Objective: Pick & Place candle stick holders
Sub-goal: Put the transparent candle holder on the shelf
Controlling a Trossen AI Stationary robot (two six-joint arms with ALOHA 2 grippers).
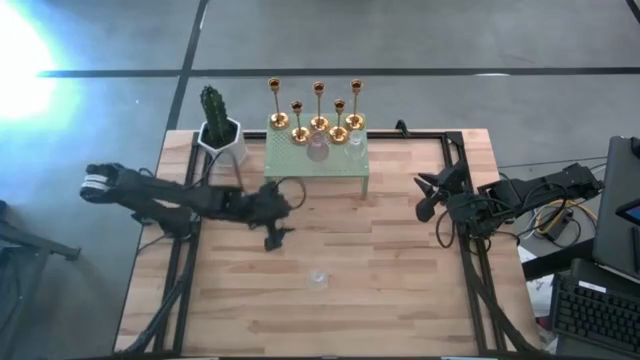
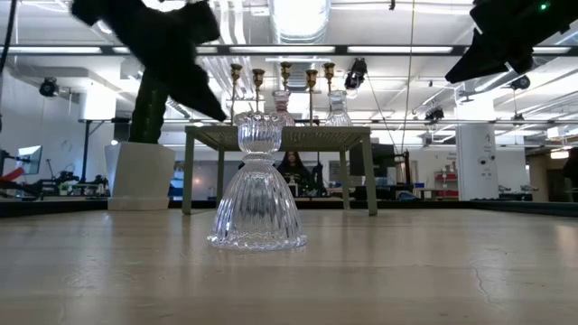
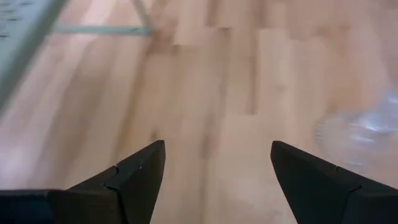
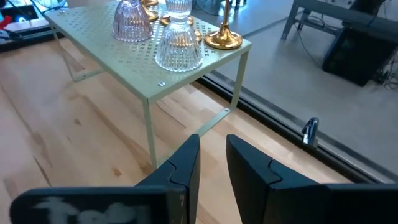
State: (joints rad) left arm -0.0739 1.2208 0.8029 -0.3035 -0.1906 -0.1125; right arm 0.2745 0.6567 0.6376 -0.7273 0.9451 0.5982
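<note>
One clear glass candle stick holder [image 1: 319, 277] [image 2: 257, 185] stands upright on its flared base on the bare wood, near the table's middle. Several gold holders [image 1: 318, 112] stand on their round bases along the far edge of the green perforated stand [image 1: 300, 165]. A pinkish glass holder [image 4: 130, 20] and a clear one [image 4: 178, 43] stand in front of them. My left gripper [image 3: 217, 155] [image 1: 285, 222] hovers open left of the table's middle, above the wood, with the lone clear holder [image 3: 364, 130] off to one side. My right gripper [image 4: 213, 149] [image 1: 424, 197] hangs at the right, its fingers a narrow gap apart and empty.
A cactus [image 1: 212, 105] in a white pot [image 1: 224, 138] stands at the far left corner beside the stand. The stand's thin legs [image 4: 151, 134] rest on the wood. Black frame rails [image 1: 470, 250] run along both table sides. Bare wood lies toward the near edge.
</note>
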